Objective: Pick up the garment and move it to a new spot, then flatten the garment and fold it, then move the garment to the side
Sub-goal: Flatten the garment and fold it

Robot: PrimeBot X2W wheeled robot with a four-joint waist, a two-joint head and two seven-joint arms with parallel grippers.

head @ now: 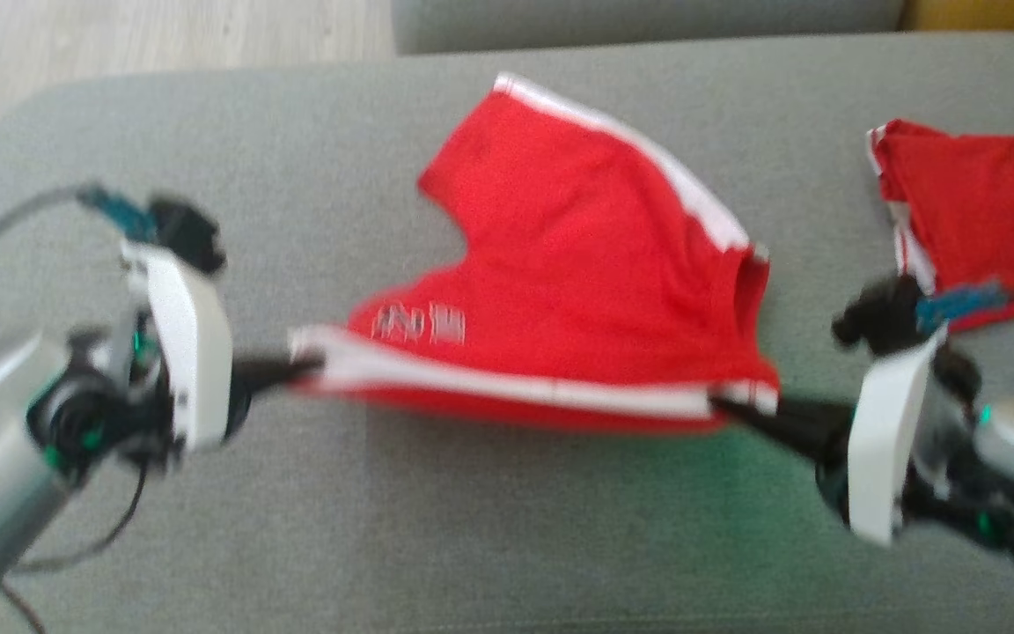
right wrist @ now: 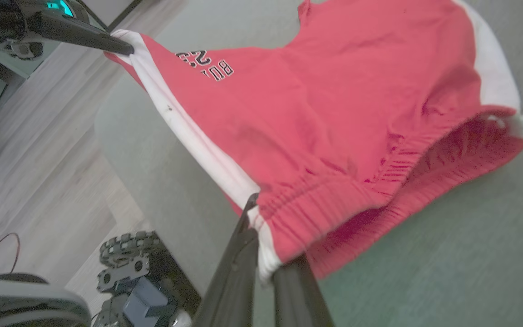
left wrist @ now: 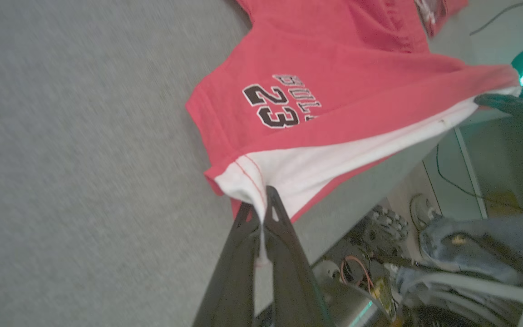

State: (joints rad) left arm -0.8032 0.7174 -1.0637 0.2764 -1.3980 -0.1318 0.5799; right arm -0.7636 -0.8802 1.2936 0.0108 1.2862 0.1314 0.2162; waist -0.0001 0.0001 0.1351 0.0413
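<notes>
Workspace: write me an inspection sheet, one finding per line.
Surface: grey cushion, soft fabric.
Job's things: red shorts stretched between both grippers, near edge lifted, far part on the cushion.
Clutter: second red garment at the right.
Grippers: left gripper shut on the leg hem corner; right gripper shut on the waistband corner.
Cables: grey cable arching over the left wrist.
Surroundings: wooden floor beyond the cushion; wheeled base below its edge.
</notes>
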